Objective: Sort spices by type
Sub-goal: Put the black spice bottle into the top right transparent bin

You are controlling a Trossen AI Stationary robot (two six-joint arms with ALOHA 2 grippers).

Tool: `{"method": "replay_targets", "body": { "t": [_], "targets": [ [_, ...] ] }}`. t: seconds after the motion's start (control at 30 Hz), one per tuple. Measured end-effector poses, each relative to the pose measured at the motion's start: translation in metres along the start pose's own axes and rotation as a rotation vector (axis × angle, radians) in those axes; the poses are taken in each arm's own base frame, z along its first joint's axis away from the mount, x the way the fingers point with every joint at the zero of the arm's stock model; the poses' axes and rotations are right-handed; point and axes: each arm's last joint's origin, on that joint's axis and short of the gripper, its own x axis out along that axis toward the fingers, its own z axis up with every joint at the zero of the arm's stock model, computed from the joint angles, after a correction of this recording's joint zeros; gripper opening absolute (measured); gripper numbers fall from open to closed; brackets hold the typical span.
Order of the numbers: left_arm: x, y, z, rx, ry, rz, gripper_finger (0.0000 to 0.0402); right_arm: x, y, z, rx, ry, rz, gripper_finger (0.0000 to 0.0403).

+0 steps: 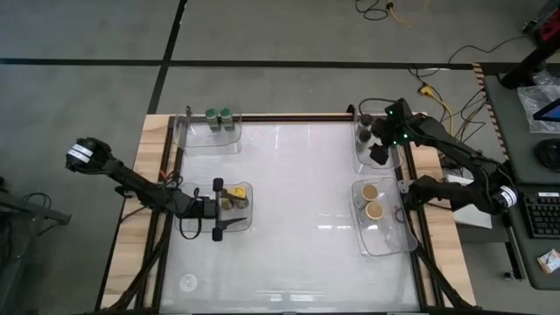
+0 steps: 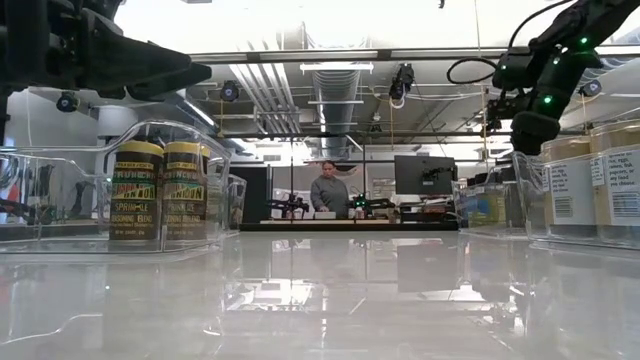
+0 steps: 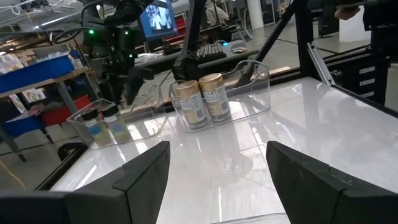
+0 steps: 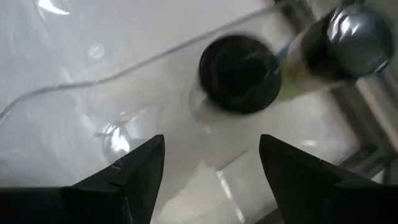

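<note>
Left gripper (image 1: 229, 215): I see it well above the counter (image 1: 297, 219) at the 9 o'clock side, by the tray with the yellow-lidded jars (image 1: 233, 198). In its wrist view the jaws stand apart with nothing between them.

Right gripper (image 4: 211, 155): I have it up at the 2 o'clock corner, over the far right tray (image 1: 367, 150). Its wrist view looks straight down on the black-lidded jars (image 4: 239, 73); the jaws are spread, nothing between them, and the nearer jar sits beyond the tips.

Yellow-lidded jars: two, side by side, upright in the clear tray (image 1: 234, 216) at 9 o'clock; in the low view (image 2: 152, 190) they stand touching each other.

Green-lidded jars (image 1: 218, 115): two, side by side in the tray (image 1: 210, 136) at 11 o'clock, well apart from both arms.

Tan-lidded jars (image 1: 372, 199): two, one behind the other in the tray (image 1: 385, 236) at 3 o'clock; the left wrist view shows them upright and touching (image 3: 202, 99).

Black-lidded jars: two in the 2 o'clock tray, partly hidden under the right arm from above; the left wrist view shows them upright and close together (image 3: 104, 126).

Background: a person (image 2: 327, 190) sits at a desk far behind the counter in the low view.
</note>
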Motion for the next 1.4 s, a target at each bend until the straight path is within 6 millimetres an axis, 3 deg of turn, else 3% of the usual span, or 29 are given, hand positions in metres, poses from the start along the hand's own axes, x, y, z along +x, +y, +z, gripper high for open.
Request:
{"method": "replay_targets", "body": {
  "t": [0.27,0.43,0.83,0.93,1.07,1.4],
  "targets": [
    [0.000,0.000,0.000,0.007,0.001,0.001,0.0251,0.001,0.005,-0.005,0.201,0.032,0.103,0.0238],
    [0.000,0.000,0.000,0.008,-0.001,0.003,0.0251,0.001,0.002,0.002,0.555,-0.026,0.085,0.0214],
    [0.000,0.000,0.000,0.019,-0.003,0.003,0.0251,0.004,0.011,0.004,0.973,0.002,0.218,0.0173],
    [0.000,0.000,0.000,0.019,-0.003,0.003,0.0251,0.005,0.013,0.006,1.024,0.004,0.206,0.0171],
    [0.000,0.000,-0.001,0.026,0.010,0.000,0.0251,0.006,0.010,0.004,1.080,0.003,0.058,0.0175],
    [0.000,-0.001,-0.008,0.054,0.078,-0.016,0.0251,0.023,0.018,0.011,1.140,0.069,0.021,0.0183]
  ]
}}
